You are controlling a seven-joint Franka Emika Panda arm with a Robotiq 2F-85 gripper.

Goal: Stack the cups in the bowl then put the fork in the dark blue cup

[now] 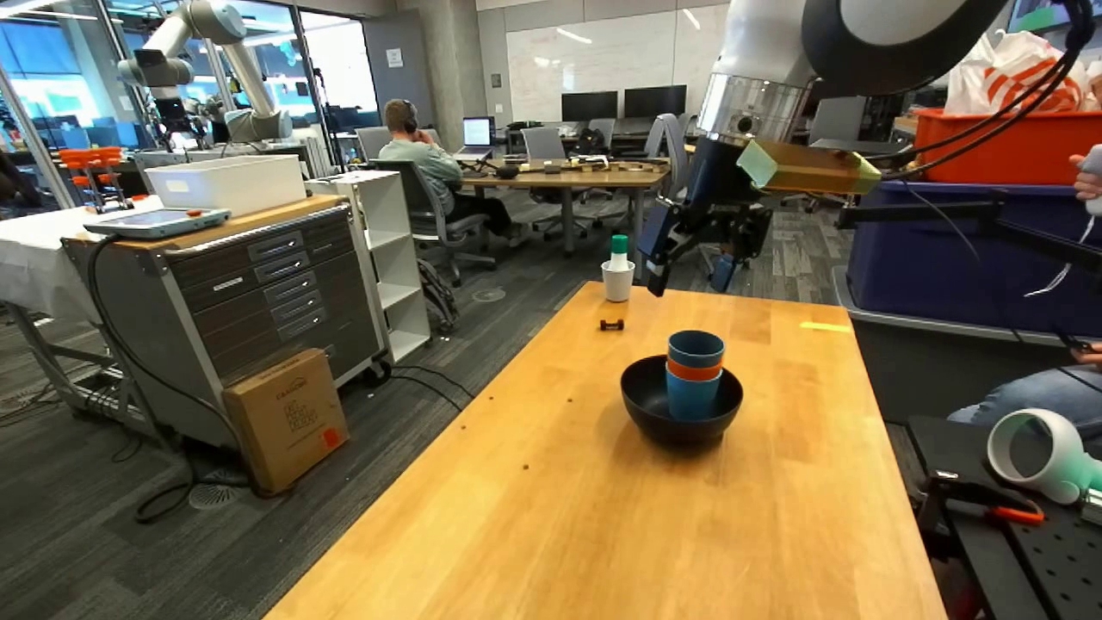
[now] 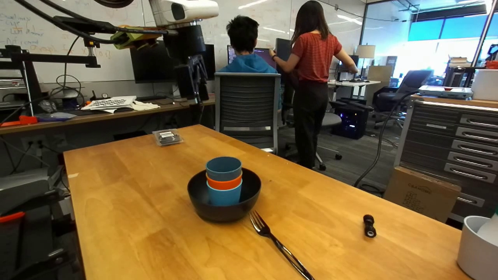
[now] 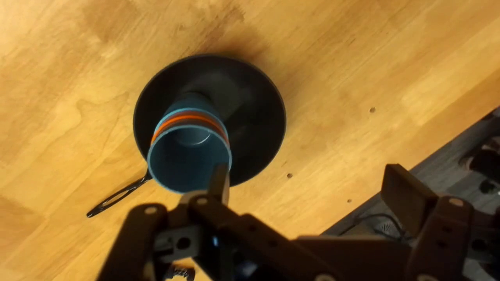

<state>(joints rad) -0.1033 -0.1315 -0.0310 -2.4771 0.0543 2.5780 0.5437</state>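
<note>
The three cups stand stacked upright in the black bowl [image 1: 641, 413] [image 2: 200, 206] [image 3: 254, 113]. The light blue cup [image 1: 691, 398] [image 2: 225, 196] is at the bottom. The orange cup [image 1: 694, 373] [image 2: 224, 184] is in the middle. The dark blue cup [image 1: 696, 350] [image 2: 223, 171] [image 3: 183, 164] is on top, its mouth open upward. The black fork [image 2: 277, 243] lies on the table beside the bowl, tines close to it; only its handle [image 3: 117, 198] shows in the wrist view. My gripper [image 1: 689, 280] [image 3: 306, 175] is open, empty and raised above the table.
A small dark dumbbell-shaped piece [image 1: 612, 325] [image 2: 369, 226] lies on the table. A white cup [image 1: 617, 284] [image 2: 476, 249] holding a green-capped bottle stands at the table's edge. A clear plastic packet [image 2: 167, 137] lies near a table corner.
</note>
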